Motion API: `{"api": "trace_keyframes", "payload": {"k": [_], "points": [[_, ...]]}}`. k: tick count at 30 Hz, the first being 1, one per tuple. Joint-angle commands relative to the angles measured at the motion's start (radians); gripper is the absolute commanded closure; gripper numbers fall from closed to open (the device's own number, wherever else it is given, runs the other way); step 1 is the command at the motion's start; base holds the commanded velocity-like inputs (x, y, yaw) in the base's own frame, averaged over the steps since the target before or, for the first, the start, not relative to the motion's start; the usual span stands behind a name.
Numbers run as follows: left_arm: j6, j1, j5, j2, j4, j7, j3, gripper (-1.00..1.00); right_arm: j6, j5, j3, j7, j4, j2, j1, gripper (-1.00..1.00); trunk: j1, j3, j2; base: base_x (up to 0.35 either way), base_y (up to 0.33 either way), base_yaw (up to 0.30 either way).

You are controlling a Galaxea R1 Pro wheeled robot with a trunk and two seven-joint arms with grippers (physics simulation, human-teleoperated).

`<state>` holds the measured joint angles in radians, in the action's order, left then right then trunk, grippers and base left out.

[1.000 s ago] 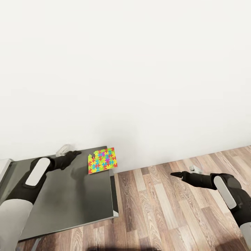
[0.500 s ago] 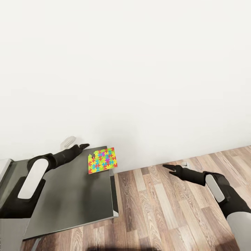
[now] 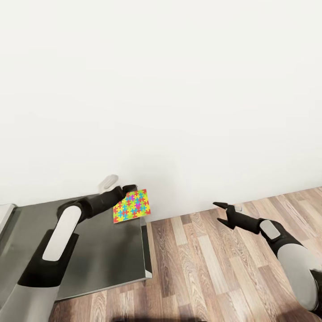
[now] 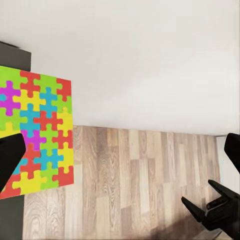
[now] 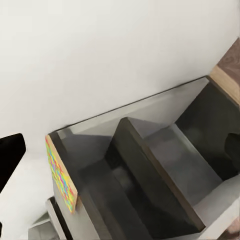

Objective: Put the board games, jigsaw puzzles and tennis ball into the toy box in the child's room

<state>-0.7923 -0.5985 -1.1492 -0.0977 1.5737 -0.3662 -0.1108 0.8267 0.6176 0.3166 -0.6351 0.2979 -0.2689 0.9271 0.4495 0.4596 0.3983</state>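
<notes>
Head view, jigsaw puzzle (image 3: 132, 205) on table (image 3: 103, 255) corner, left gripper (image 3: 129, 188) hovering above it

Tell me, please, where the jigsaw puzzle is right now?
In the head view the puzzle lies at the table's far right corner by the wall, just beyond the left gripper.

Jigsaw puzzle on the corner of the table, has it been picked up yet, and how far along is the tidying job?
Not picked up yet. The jigsaw puzzle lies at the far corner of the table, overhanging the edge. The left gripper is at its edge with fingers apart, gripping nothing. The right gripper hangs open over the wooden floor. These views give no sign of any toy packed, so grasping this puzzle and carrying it off remain.
</notes>
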Motion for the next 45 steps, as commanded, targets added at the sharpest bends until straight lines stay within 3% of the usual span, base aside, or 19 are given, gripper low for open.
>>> {"api": "trace_keyframes", "payload": {"k": [1, 4, 7, 8, 11, 15, 21, 26, 32, 45], "points": [[-0.004, -0.002, -0.011, 0.011, 0.004, -0.011, -0.003, -1.0, 0.004, -0.003, 0.021, 0.008, -0.02, 0.001, 0.01, -1.0, 0.001, 0.002, 0.002, 0.0, 0.0, 0.0], [-0.013, -0.003, -0.023, 0.037, 0.016, -0.012, -0.004, -1.0, -0.003, -0.002, 0.049, 0.026, -0.055, 0.013, 0.029, -1.0, 0.001, 0.002, 0.002, 0.0, 0.0, 0.0], [-0.028, -0.01, -0.082, 0.05, 0.024, -0.011, -0.004, -1.0, -0.006, -0.002, 0.063, 0.034, -0.072, 0.029, 0.038, -1.0, 0.001, 0.002, 0.002, 0.0, 0.0, 0.0], [-0.028, -0.01, -0.082, 0.05, 0.024, -0.011, -0.004, -1.0, -0.006, -0.002, 0.063, 0.034, -0.072, 0.029, 0.038, -1.0, 0.001, 0.002, 0.002, 0.0, 0.0, 0.0], [-0.049, -0.019, -0.178, 0.051, 0.028, -0.013, -0.002, -1.0, -0.005, -0.002, 0.071, 0.03, -0.074, 0.037, 0.043, -1.0, 0.001, 0.002, 0.002, 0.0, 0.0, 0.0], [-0.065, -0.025, -0.288, 0.05, 0.03, -0.016, 0.006, -1.0, 0.002, -0.003, 0.073, -0.036, -0.04, 0.038, 0.04, -1.0, 0.001, 0.002, 0.002, 0.0, 0.0, 0.0], [-0.072, -0.028, -0.343, 0.05, 0.032, -0.018, 0.012, -1.0, 0.039, -0.012, 0.072, -0.084, 0.007, 0.039, 0.04, -1.0, 0.001, 0.002, 0.002, 0.0, 0.0, 0.0], [-0.074, -0.029, -0.365, 0.049, 0.032, -0.018, 0.016, -1.0, 0.132, -0.023, 0.073, -0.066, 0.033, 0.035, 0.043, -1.0, 0.001, 0.002, 0.002, 0.0, 0.0, 0.0], [-0.075, -0.03, -0.374, 0.049, 0.032, -0.019, 0.017, -1.0, 0.191, -0.024, 0.075, -0.024, 0.055, 0.03, 0.045, -1.0, 0.001, 0.003, 0.002, 0.0, 0.0, 0.0], [-0.076, -0.03, -0.376, 0.051, 0.031, -0.02, 0.016, -1.0, 0.221, -0.023, 0.075, 0.001, 0.084, 0.033, 0.045, -1.0, 0.001, 0.017, 0.002, 0.0, 0.0, 0.0]]}}
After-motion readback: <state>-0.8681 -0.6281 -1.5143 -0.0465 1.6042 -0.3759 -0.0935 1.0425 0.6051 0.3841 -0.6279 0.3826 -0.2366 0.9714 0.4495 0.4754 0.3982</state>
